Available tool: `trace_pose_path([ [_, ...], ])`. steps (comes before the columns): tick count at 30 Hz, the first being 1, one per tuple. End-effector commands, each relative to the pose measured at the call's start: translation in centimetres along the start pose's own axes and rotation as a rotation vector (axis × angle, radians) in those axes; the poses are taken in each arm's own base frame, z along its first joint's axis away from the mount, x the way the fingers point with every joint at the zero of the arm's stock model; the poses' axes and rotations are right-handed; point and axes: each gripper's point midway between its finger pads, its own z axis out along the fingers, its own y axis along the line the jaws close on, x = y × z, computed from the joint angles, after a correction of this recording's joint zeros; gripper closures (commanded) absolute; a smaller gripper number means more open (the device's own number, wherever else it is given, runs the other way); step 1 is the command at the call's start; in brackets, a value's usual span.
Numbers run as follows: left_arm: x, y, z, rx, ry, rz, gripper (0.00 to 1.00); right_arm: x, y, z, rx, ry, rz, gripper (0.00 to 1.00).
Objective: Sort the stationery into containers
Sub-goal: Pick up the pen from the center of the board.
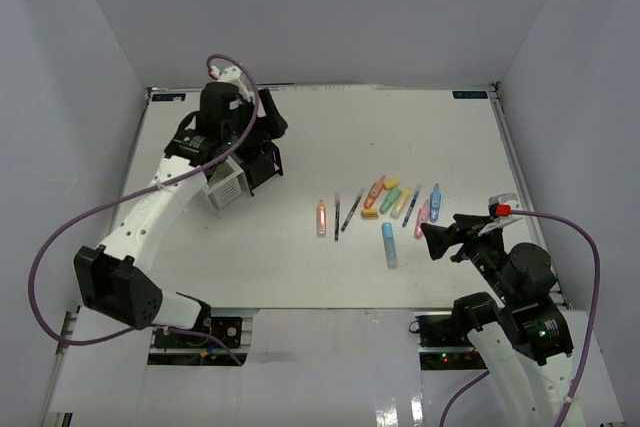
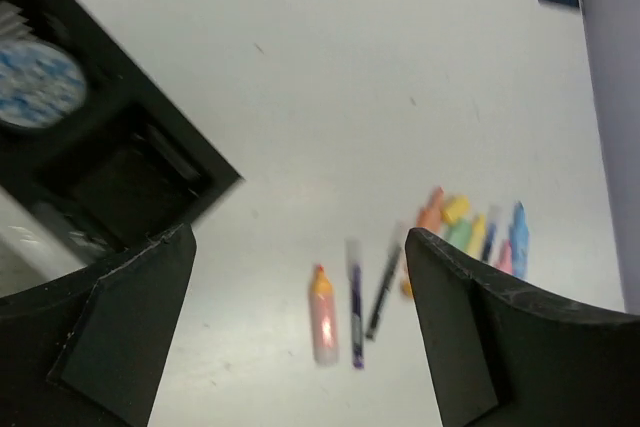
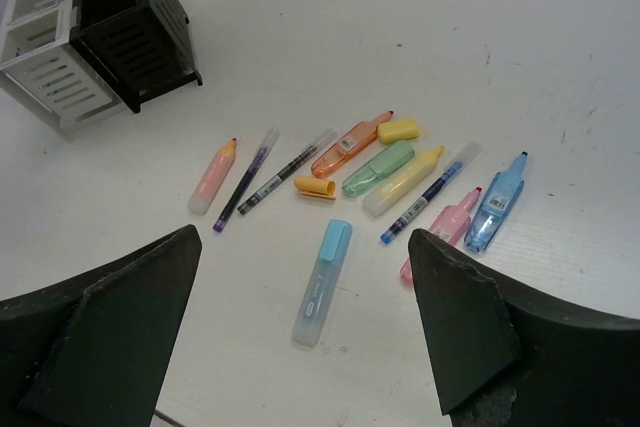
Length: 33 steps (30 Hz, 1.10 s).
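Stationery sorting, partly done. The left claw [image 2: 300, 242] hangs above the cluster of slatted square compartments [image 1: 240, 172] in the upper left of the overhead view. Its jaws are spread wide and nothing is between them. In the left wrist view, directly below it, the small round blue-white tub [image 2: 35, 87] lies inside a black compartment [image 2: 120, 162], so that item is judged already sorted.

The right claw [image 3: 305, 247] hovers with jaws apart and empty to the right of the loose items at centre frame, probably waiting while the left claw goes for the next pick. On the white bench [image 3: 520, 57] these lie fanned, mostly apart, which leaves room for a claw to close on each. They include a pale blue highlighter [image 3: 322, 282] lowest in the frame, a peach highlighter [image 3: 213, 177], two thin dark pens [image 3: 245, 179], and orange [image 3: 350, 145], green [image 3: 378, 168], yellow [image 3: 403, 180], pink [image 3: 440, 232] and blue [image 3: 497, 205] highlighters.

The lower white compartments [image 3: 50, 77] adjoin the black ones.

Print on the pen barrels and the pale blue highlighter is too small to read. A blue label [image 1: 470, 95] at the bench's top edge is also illegible.
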Motion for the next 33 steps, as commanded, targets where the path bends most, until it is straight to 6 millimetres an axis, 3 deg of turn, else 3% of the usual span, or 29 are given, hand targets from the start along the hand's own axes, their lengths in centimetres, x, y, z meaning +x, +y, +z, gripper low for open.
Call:
trace_pose_path([
  [1,7.0,-4.5,-0.3,0.091,0.297,-0.022,0.04,-0.9,0.2,0.2,-0.012,-0.034,-0.015,0.09],
  [2,9.9,-5.4,0.6,0.077,0.387,-0.002,0.04,-0.9,0.2,0.2,-0.013,-0.034,-0.013,0.09],
  [4,11.6,-6.2,1.3,0.043,0.445,0.020,0.04,-0.8,0.1,0.2,-0.008,-0.035,-0.012,0.09],
  [5,14.1,-6.8,2.4,0.015,0.504,0.040,0.04,-0.9,0.2,0.2,-0.009,-0.038,-0.010,0.09],
  [7,16.0,-6.8,2.9,-0.054,0.546,0.065,0.04,-0.9,0.2,0.1,-0.011,-0.039,-0.011,0.08],
  [12,20.5,-9.4,5.3,-0.089,0.619,0.116,0.07,-0.9,0.2,0.1,-0.013,-0.043,-0.011,0.08],
  [15,21.9,-10.7,6.2,-0.083,0.638,0.134,0.16,-1.0,0.2,0.1,-0.012,-0.046,-0.012,0.08],
  [16,23.3,-10.5,7.0,-0.101,0.661,0.140,0.17,-0.9,0.2,0.1,-0.013,-0.045,-0.012,0.08],
  [18,23.8,-11.2,7.6,-0.102,0.663,0.151,0.22,-1.0,0.3,0.1,-0.014,-0.048,-0.013,0.08],
  [20,25.3,-10.8,8.4,-0.133,0.688,0.163,0.27,-1.0,0.3,0.1,-0.017,-0.047,-0.014,0.08],
  [30,27.7,-9.9,10.7,-0.203,0.695,0.174,0.47,-1.0,0.4,0.0,-0.026,-0.053,-0.018,0.08],
  [33,28.7,-9.4,11.2,-0.217,0.709,0.183,0.48,-1.0,0.4,0.0,-0.026,-0.054,-0.020,0.07],
])
